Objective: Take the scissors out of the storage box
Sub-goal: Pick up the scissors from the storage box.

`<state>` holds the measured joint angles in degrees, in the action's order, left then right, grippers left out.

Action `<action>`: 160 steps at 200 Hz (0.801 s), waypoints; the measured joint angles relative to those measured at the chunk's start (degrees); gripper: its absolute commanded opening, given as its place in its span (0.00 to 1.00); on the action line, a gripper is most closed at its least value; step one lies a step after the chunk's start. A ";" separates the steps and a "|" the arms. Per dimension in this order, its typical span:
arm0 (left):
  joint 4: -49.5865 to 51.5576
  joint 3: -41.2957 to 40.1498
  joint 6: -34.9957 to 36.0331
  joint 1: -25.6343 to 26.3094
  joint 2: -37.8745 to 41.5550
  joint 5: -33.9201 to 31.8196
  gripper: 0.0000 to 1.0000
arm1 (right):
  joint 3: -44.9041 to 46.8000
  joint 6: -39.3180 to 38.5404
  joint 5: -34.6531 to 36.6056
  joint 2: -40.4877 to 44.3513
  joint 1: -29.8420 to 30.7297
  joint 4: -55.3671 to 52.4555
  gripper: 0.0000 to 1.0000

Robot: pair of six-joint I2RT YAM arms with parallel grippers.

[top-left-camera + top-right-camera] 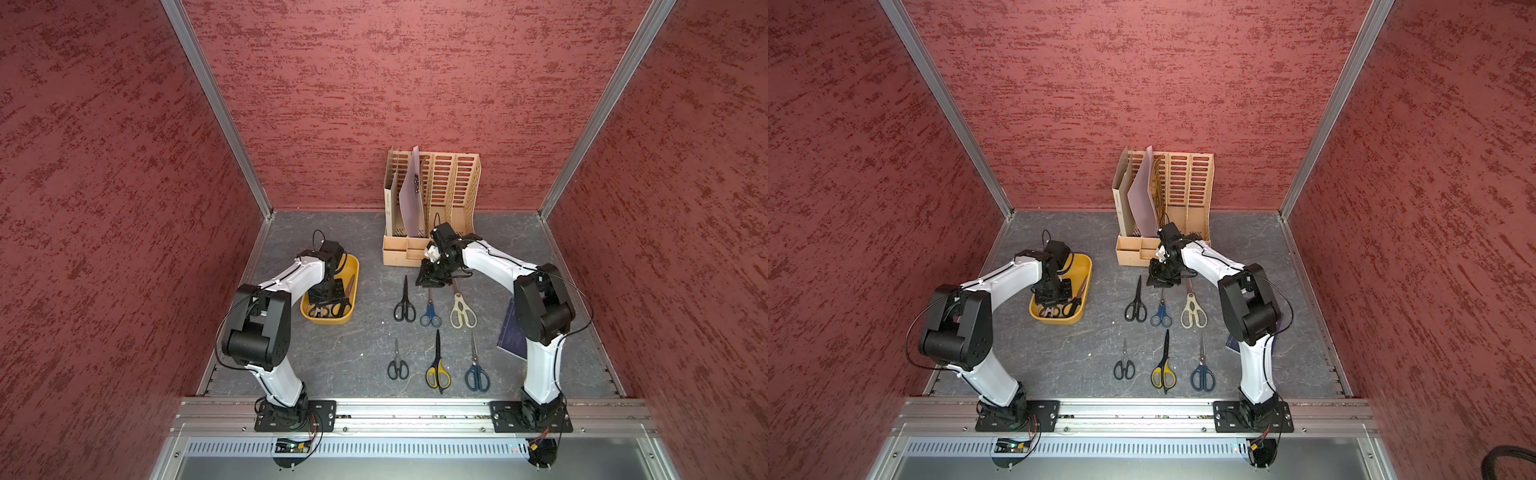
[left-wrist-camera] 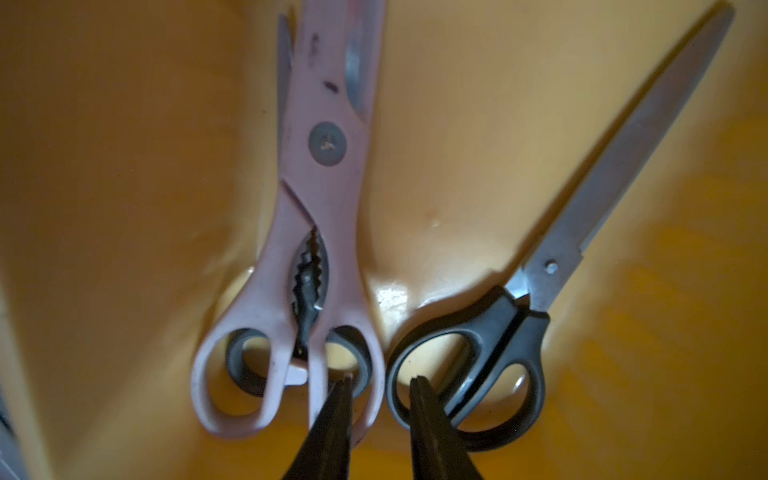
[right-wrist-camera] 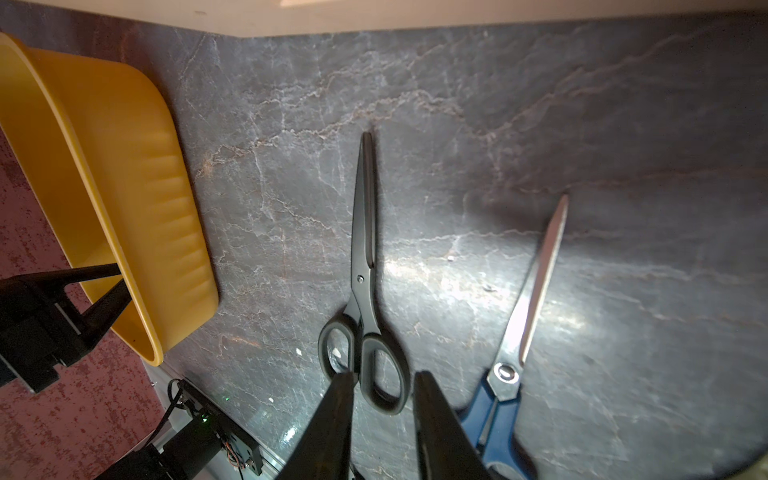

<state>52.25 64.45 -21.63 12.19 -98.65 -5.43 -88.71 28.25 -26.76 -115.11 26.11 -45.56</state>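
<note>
Storage box (image 1: 354,272) on the counter (image 1: 353,357), left of centre, with the left fingers (image 2: 330,436) down inside it. Parted a little, gripping nothing: one tip inside a handle loop of the pink shears (image 2: 324,199), the other inside the adjoining loop of the black-handled scissors (image 2: 498,332), both loop rims in the gap between. Hard to judge from the wrist view whether either rim is touched. Both pairs flat in the box, side by side, the shears on top of another black-handled pair, blades pointing away from the fingers.

Out on the counter, right of the box, six pairs in two rows of three, blades toward the back wall. Far row: black pair (image 1: 404,309), dark blue pair (image 1: 430,316), cream shears (image 1: 462,311). Near row: small black pair (image 1: 397,368), yellow-and-black pair (image 1: 437,370), second dark blue pair (image 1: 477,376).

Above the far row's blade end, the right fingers (image 3: 332,424). Slightly apart too, and empty, the black pair's handle showing between the tips in the wrist view.

Behind, against the back wall, a tan file organiser (image 1: 453,187).
</note>
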 measured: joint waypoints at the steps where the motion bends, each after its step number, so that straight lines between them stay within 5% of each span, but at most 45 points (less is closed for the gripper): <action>1: -0.04 0.00 0.00 0.09 -0.13 -0.02 0.28 | 0.00 0.00 0.00 0.00 0.00 0.02 0.29; 160: -0.94 -0.15 -0.59 0.28 -3.34 -4.20 0.29 | 0.04 -0.52 -0.02 -0.33 -0.02 -0.87 0.29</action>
<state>51.31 64.29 -22.22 12.47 -102.00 -9.63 -88.66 27.73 -26.79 -115.44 26.09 -46.44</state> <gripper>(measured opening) 0.290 0.292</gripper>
